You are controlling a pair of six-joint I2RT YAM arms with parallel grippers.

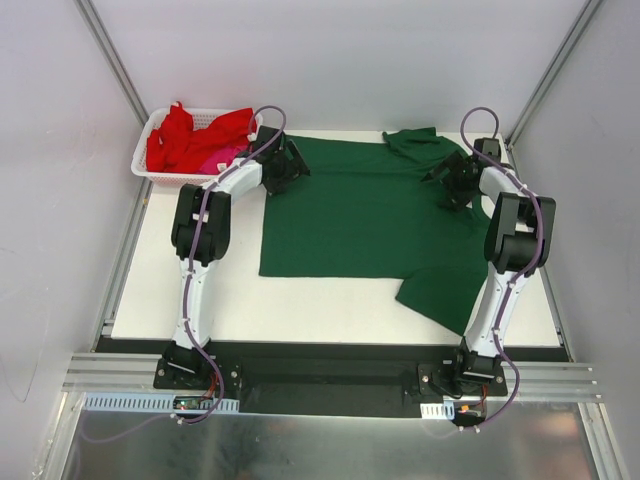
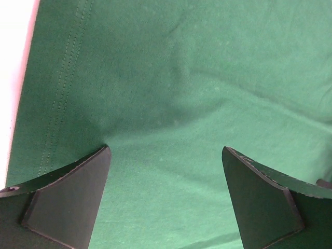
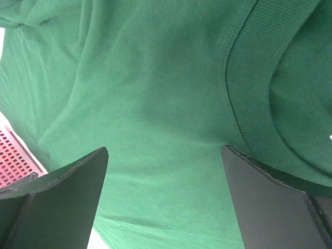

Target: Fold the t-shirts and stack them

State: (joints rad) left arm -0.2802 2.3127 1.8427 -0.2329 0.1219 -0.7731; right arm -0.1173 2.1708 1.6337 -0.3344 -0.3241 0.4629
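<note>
The white table (image 1: 330, 310) carries the dark green t-shirt (image 1: 360, 215), spread flat beneath both grippers, one sleeve reaching towards the right arm's base. Just outside the left gripper (image 2: 166, 150) sits the white mesh basket (image 1: 148, 170), holding a red t-shirt (image 1: 185, 135) and a pink t-shirt (image 1: 222, 157). The left gripper's jaws stand wide and empty close over the cloth near its stitched hem (image 2: 62, 88), and the right gripper (image 3: 165, 149), equally wide and empty, is poised beside the ribbed collar (image 3: 244, 104).

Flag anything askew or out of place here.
The green t-shirt lies mostly flat, but its far sleeve is bunched up. Red t-shirts are heaped in the basket, poking above its rim.
</note>
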